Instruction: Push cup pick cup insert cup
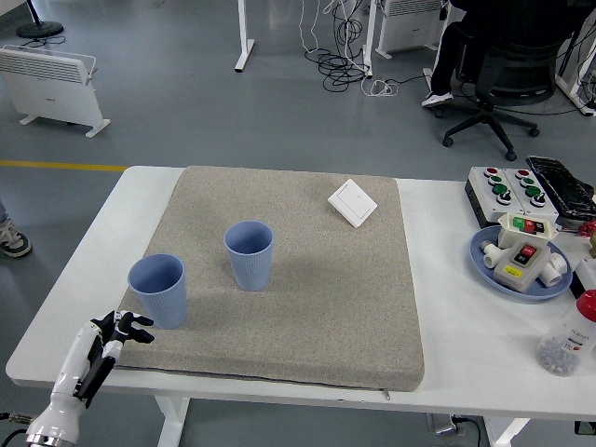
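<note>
My left hand point(119, 332), fingers spread and empty, hovers just beside the near-left cup point(157, 291); my forearm runs off the frame's bottom edge.

Two cups on mat point(307, 307): left cup point(157, 290) nearer; right cup point(249, 254) behind; left hand point(123, 332) before left cup.

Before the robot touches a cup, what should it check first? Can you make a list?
1. Both cups upright: near cup and far cup stand open side up. Ok.
2. Cups empty: nothing visible inside. Ok.
3. Cups apart, with a gap between. Ok.
4. Left hand free: fingers spread, holding nothing, just beside the near cup. Ok.
5. Right hand ready: out of view. Cannot tell.
6. Both cups on the grey mat. Ok.
</note>
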### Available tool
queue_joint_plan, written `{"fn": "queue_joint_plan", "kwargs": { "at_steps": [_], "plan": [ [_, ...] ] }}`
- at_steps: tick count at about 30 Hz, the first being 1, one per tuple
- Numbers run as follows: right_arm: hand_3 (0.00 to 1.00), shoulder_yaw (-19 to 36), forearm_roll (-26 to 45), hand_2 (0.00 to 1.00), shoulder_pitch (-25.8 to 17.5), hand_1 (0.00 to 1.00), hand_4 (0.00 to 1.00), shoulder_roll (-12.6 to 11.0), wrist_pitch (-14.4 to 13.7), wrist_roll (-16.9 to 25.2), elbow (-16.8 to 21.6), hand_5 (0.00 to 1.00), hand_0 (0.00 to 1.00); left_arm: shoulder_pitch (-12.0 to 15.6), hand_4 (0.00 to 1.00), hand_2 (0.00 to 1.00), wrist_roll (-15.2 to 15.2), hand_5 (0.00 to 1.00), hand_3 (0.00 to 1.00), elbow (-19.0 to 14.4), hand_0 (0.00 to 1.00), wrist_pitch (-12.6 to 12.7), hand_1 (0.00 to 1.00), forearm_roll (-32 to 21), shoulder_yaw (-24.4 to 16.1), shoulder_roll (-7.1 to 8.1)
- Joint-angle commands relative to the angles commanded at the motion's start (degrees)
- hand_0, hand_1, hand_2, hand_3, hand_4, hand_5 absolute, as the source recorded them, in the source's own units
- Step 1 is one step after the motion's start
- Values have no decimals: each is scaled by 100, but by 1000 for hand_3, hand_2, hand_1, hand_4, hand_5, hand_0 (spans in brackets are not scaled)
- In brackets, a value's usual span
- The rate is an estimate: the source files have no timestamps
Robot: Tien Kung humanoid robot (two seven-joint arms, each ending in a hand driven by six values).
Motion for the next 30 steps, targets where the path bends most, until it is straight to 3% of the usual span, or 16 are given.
{"fn": "queue_joint_plan", "kwargs": {
  "at_steps": [8, 9, 14, 15, 30],
  "plan": [
    [546, 2, -22, 620, 4, 593, 101, 1, 2, -5, 0, 478, 690, -222, 591, 445, 198, 998, 488, 195, 507, -117, 455, 265, 134, -45],
    [546, -1, -21, 620, 4, 593, 101, 1, 2, -7, 0, 479, 690, -248, 594, 450, 232, 998, 488, 231, 563, -139, 475, 329, 136, -50],
    [546, -13, -21, 620, -6, 593, 101, 5, 5, -17, 0, 479, 690, -358, 594, 450, 307, 998, 488, 368, 563, -177, 475, 506, 146, -74],
    [546, -15, -23, 620, -8, 593, 102, 5, 5, -18, 0, 480, 690, -369, 598, 458, 311, 998, 491, 378, 613, -177, 484, 525, 151, -73],
    [546, -18, -14, 620, -54, 593, 101, 2, 9, -27, 0, 477, 690, -586, 599, 488, 462, 998, 498, 622, 654, -173, 523, 781, 141, -33]
  ]
}}
